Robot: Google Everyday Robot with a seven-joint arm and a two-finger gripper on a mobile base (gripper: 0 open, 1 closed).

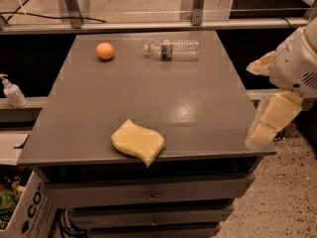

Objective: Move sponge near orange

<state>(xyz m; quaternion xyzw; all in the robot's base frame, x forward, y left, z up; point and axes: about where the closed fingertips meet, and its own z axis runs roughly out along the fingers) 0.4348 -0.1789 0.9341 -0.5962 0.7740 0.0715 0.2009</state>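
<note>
1. Gripper point(271, 119): I see it at the right edge of the scene, just above the right edge of the grey table point(198, 103) and somewhat behind that table's near right corner. It hangs from the white arm housing point(297, 63) above it. It is wide open. It is well apart from both task items.

2. Sponge point(138, 142): pale yellow, wavy-edged, lying flat at the near edge of the table, slightly left of centre. One corner pokes just over the near edge. Nothing touches it.

3. Orange point(104, 50): resting on the far left part of the tabletop, well apart from the sponge, with most of the table's depth between them.

4. Water bottle point(172, 48): clear plastic, lying on its side along the far edge, just right of the orange and not touching it.

5. Surroundings: drawer fronts point(148, 192) below the tabletop; a pump dispenser point(12, 90) on a ledge to the left; a cardboard box point(25, 212) on the floor at near left.
</note>
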